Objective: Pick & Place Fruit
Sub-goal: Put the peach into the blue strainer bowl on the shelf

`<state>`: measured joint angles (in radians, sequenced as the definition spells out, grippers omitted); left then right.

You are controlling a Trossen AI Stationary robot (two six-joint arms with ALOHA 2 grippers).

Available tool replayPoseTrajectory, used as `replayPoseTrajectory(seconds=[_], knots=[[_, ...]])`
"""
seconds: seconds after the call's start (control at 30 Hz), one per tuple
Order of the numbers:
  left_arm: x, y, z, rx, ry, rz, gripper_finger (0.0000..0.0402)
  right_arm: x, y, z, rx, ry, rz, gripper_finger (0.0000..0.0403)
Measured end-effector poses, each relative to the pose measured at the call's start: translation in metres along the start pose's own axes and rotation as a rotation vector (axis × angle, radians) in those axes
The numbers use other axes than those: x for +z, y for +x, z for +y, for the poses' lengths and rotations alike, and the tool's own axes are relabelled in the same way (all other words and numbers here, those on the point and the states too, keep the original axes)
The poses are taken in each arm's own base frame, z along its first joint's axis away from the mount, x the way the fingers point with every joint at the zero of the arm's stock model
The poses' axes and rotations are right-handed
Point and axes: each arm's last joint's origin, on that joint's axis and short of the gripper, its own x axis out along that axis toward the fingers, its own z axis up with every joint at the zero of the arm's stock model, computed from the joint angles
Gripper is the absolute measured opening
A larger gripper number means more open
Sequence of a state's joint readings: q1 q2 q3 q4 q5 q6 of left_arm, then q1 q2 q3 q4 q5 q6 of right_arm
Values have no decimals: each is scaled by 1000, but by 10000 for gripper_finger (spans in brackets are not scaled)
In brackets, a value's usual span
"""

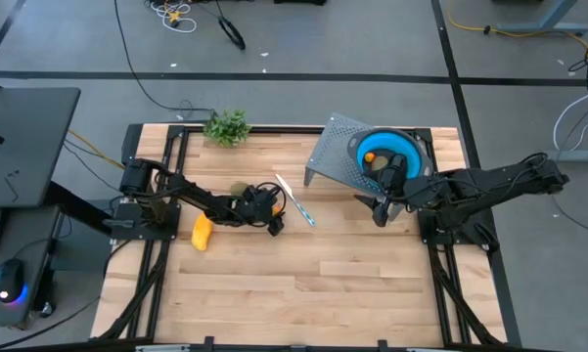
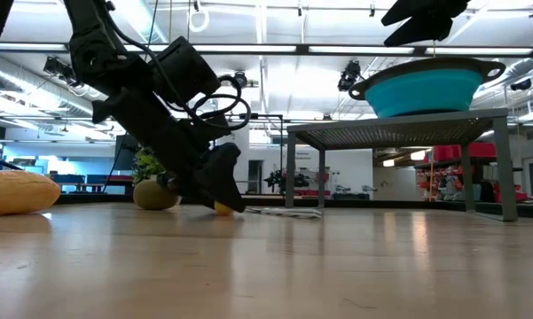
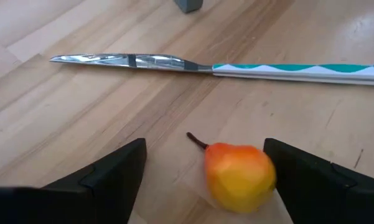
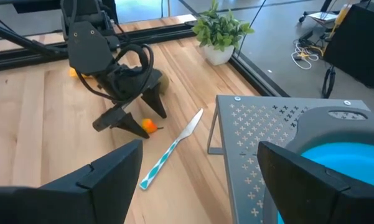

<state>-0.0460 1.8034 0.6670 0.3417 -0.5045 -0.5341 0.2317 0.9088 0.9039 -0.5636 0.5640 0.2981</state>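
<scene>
Straddling a small orange fruit (image 3: 239, 176) mid-desk beside the knife (image 3: 224, 65), the left gripper (image 3: 202, 180) has its jaws wide, empty; closing comes next; the right gripper (image 4: 199, 180) waits over the bowl (image 1: 386, 152), jaws wide, empty.

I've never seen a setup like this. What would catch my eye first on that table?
Probably the left hand, down on the wooden table with its fingers open around a tiny orange-red fruit, just short of a knife with a teal zigzag handle. Next, the bright blue bowl sitting on a grey perforated stand at the back right, where the right hand waits, open.
</scene>
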Motion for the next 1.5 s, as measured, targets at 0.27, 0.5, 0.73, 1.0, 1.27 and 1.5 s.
replayPoseTrajectory(seconds=[0.27,0.5,0.73,1.0,1.27,1.5], knots=[[0,0,0,-10,-8,7,249,0,0,0,0,1,0,328],[-1,-1,-3,-33,-5,15,199,1,0,1,17,9,-9,328],[1,-5,-12,-104,38,-29,151,3,1,8,209,-47,5,328],[17,-22,-44,-291,245,-264,150,3,14,20,312,-52,42,328],[49,-62,-97,-63,720,-629,156,1,26,27,286,21,73,328],[81,-92,-128,189,911,-705,155,6,38,38,334,55,25,328]])
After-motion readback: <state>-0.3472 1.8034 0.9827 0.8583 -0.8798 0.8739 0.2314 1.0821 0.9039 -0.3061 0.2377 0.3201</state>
